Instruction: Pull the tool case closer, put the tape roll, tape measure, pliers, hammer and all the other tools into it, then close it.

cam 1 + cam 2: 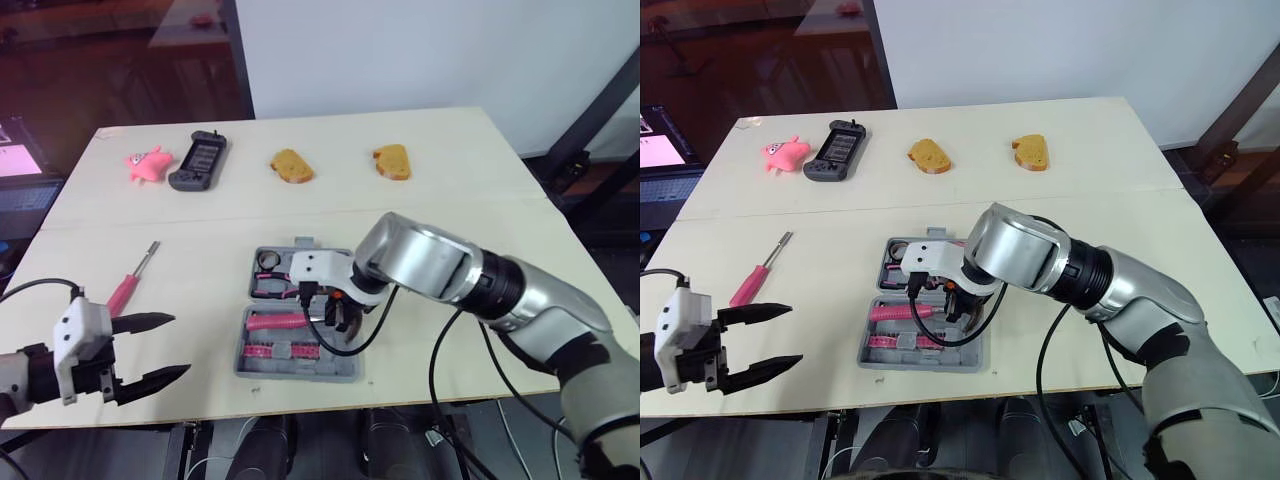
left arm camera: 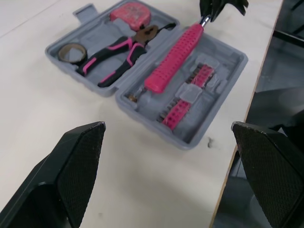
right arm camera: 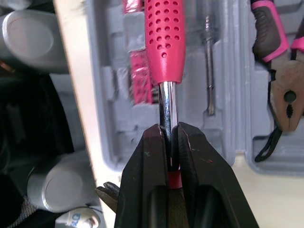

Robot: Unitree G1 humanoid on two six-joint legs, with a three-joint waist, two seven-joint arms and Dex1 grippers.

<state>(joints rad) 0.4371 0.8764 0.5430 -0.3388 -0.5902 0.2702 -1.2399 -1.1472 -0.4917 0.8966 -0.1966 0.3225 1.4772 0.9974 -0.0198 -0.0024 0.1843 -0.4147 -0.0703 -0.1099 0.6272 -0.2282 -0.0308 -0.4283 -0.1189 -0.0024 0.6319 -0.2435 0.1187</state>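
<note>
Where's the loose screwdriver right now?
In the left eye view the screwdriver lies flat on the table on the robot's left, outside the open tool case and beyond the left claw.

The grey tool case [image 2: 213,95] lay open and flat near the front edge of the table. In its further half there were the dark tape roll [image 2: 70,51], the pink tape measure [image 2: 130,10] and the pliers [image 2: 116,54] with pink and black handles. The nearer half held rows of pink bits [image 2: 178,107] and a pink-handled tool [image 2: 173,59], its steel shaft pinched by the right gripper [image 3: 170,130]. A pink screwdriver [image 1: 130,280] lay on the table left of the case, well apart.
</note>
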